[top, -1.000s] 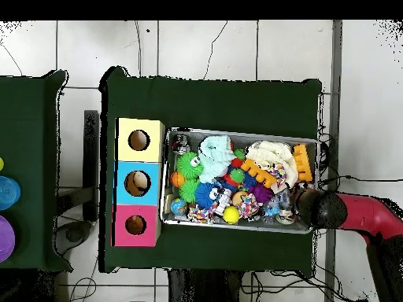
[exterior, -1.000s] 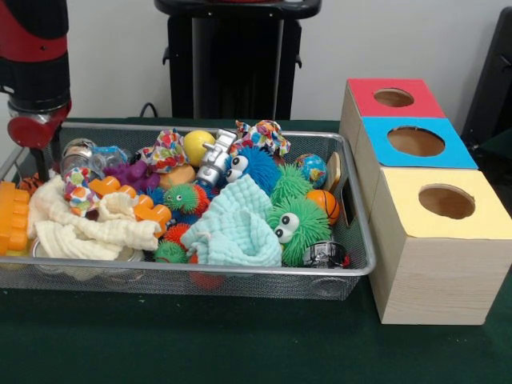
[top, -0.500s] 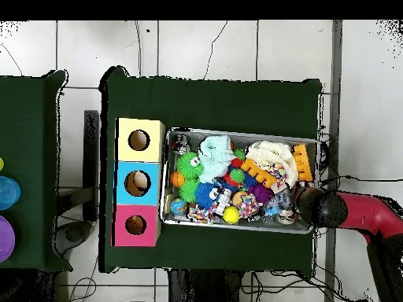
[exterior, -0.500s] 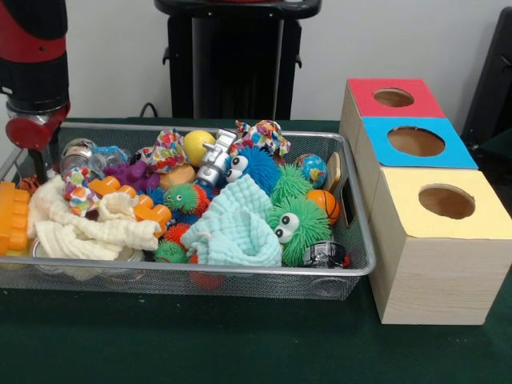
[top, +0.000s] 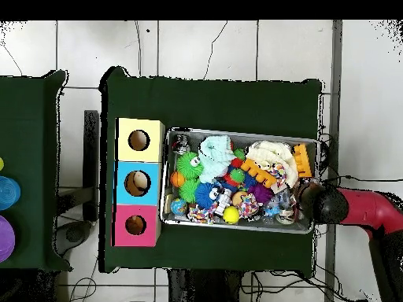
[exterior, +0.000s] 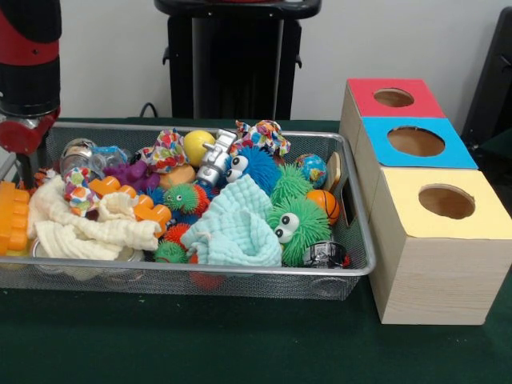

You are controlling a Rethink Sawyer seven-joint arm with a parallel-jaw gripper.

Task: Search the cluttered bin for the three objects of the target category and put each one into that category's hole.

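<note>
Front view: your red and black arm (exterior: 28, 72) comes down at the left end of the wire mesh bin (exterior: 240, 276), its gripper (exterior: 24, 172) dipping behind the rim beside the orange plastic blocks (exterior: 12, 216); you cannot tell here whether the jaws are released or clenched. The bin is crowded with a cream cloth (exterior: 88, 228), a pale blue cloth (exterior: 236, 228), green fuzzy balls with googly eyes (exterior: 296, 224), a yellow ball (exterior: 198, 146) and a small basketball (exterior: 323, 204) (no tan or pale yellow figure can be picked out with confidence). The red-panelled hole (exterior: 394, 98) tops the farthest of three wooden boxes standing just beside the bin's right end. Overhead view: your arm (top: 366, 214) reaches in from the right, its head over the bin's near right corner (top: 303, 228), hiding the jaws. The red-panelled hole (top: 135, 225) lies at the opposite end, well apart from the arm.
</note>
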